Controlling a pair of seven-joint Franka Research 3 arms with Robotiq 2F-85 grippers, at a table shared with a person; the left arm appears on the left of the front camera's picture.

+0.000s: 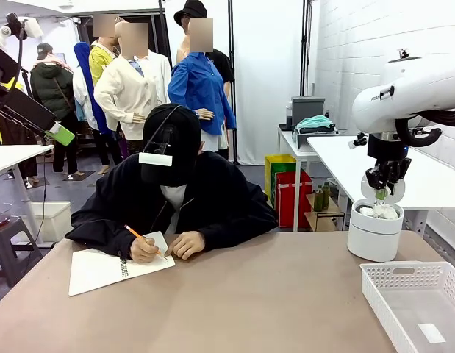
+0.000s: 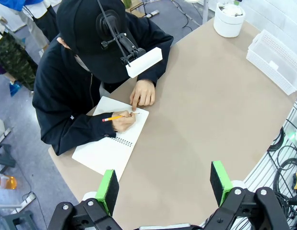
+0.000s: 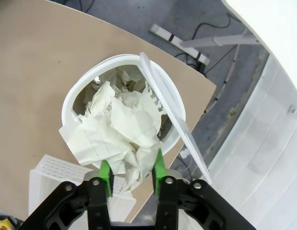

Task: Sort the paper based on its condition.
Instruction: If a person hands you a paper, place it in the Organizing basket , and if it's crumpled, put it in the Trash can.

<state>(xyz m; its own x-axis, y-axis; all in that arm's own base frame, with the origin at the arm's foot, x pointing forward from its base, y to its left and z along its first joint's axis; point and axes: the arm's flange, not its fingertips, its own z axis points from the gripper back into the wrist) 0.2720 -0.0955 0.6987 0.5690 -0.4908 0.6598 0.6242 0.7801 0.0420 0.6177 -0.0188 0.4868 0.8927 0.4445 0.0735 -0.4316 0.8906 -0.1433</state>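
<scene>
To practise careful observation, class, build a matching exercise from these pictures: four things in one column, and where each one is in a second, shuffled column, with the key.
Things:
1. crumpled paper
2. notebook
3. pencil
4. basket

Places:
A. in the person's hand
B. at the table's near right corner
C. piled in the white bin, between the right gripper's fingers
D. open on the table in front of the person

Pairs: 1-C, 2-D, 3-A, 4-B
</scene>
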